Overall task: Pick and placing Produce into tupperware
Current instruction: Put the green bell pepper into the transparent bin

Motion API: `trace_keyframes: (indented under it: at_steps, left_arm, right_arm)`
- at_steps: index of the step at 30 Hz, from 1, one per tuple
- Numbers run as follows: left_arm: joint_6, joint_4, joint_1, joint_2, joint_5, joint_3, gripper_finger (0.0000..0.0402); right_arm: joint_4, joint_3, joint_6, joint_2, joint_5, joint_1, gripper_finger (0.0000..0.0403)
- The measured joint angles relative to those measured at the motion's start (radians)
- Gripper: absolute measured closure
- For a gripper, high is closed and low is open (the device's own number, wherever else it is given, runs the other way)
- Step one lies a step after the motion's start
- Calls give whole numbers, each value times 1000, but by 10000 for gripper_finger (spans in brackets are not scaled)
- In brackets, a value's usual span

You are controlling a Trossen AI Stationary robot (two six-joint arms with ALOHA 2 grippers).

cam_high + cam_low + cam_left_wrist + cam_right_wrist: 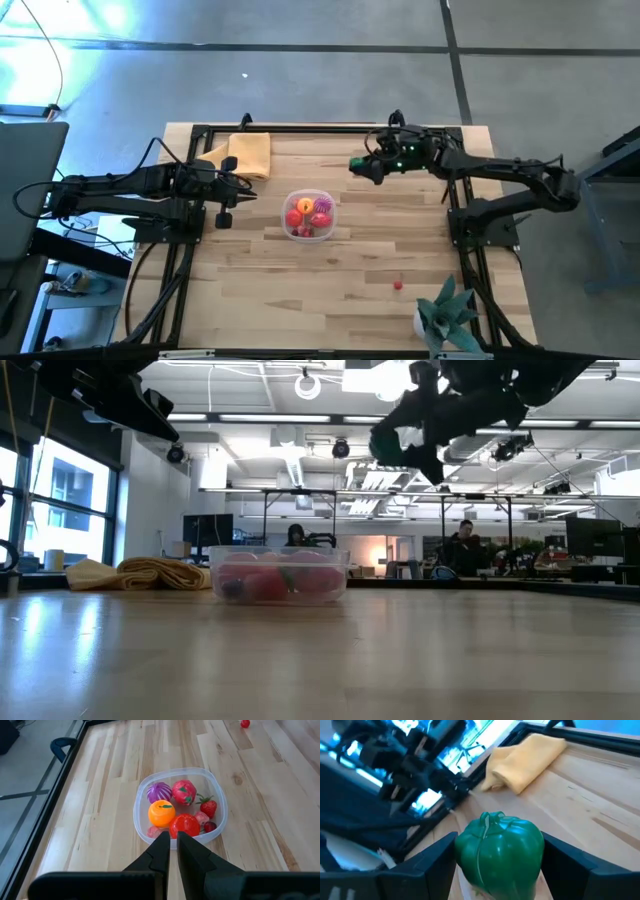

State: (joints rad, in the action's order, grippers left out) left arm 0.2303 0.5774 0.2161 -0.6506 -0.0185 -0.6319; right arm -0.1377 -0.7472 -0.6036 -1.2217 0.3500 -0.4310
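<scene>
The clear tupperware (pixel 308 215) stands mid-table with several toy produce pieces in it: an orange (pixel 161 813), a purple one (pixel 159 791), red ones and a strawberry (pixel 207 806). A green toy pepper (pixel 500 852) hangs high over the table's far right part, and my right gripper (pixel 360 166) is shut on it. One small red produce piece (pixel 398 285) lies alone on the table near the right front. My left gripper (pixel 172 845) hovers shut to the left of the tupperware, touching nothing. My right gripper pinches the green pepper by two opposite sides (pixel 462 855), one finger (pixel 427 865) on each. The fingers come nearly level from the table's right. The pepper sits between them with its stem end (pixel 487 820) up, lifted well clear of the table.
A folded yellow cloth (pixel 250 152) lies at the far left edge. A spiky teal potted plant (pixel 445 315) stands at the near right corner. Black frame rails (pixel 330 128) run around the tabletop. Bare wood lies to the right of the tupperware.
</scene>
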Motion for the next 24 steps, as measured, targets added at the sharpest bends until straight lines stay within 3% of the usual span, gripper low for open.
trace_keyframes:
  at_steps: [9, 14, 19, 24]
  left_arm:
    - [0, 0, 0, 0, 0, 0, 378]
    - [0, 0, 0, 0, 0, 0, 378]
    - [0, 0, 0, 0, 0, 0, 378]
    - [0, 0, 0, 0, 0, 0, 378]
  right_arm:
    - [8, -134, 158, 0, -51, 138, 160]
    - [122, -259, 257, -17, -137, 200, 160]
    - [227, -395, 349, -99, -242, 256, 160]
    - [233, -463, 392, -248, -241, 290, 160]
